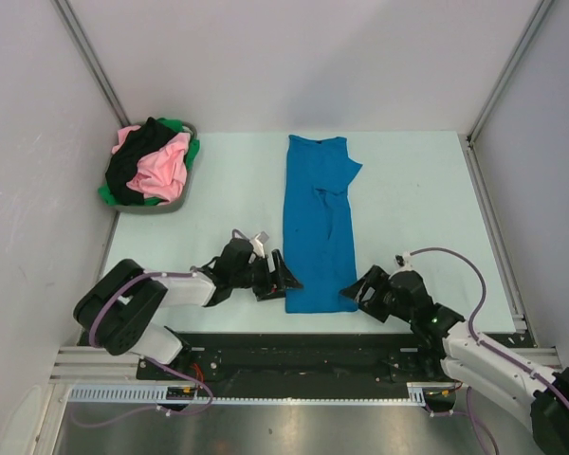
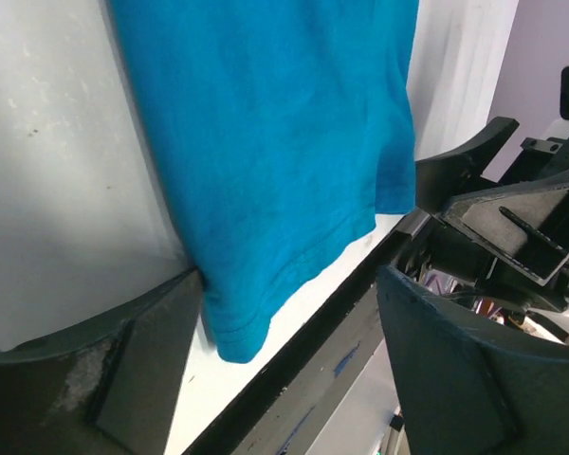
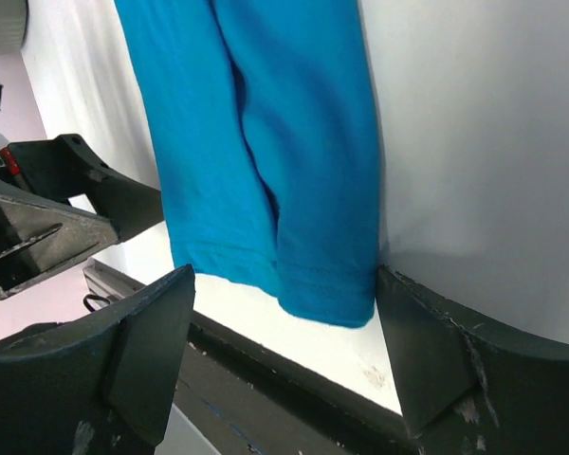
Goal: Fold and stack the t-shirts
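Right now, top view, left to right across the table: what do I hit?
basket → left claw → blue shirt → right claw. Both claws sit open at the shirt's near corners.

one blue t-shirt [image 1: 318, 227] on one table [image 1: 417, 190]. one round grey basket [image 1: 148, 209]. the basket holds three colours of cloth: one pink t-shirt [image 1: 166, 169], one black t-shirt [image 1: 133, 166], one green t-shirt [image 1: 180, 125]. the pile is bunched, so can't tell if any colour is more than one shirt. at least four shirts total. two grippers: left gripper [image 1: 286, 275], right gripper [image 1: 356, 289], two fingers each, four fingers total.
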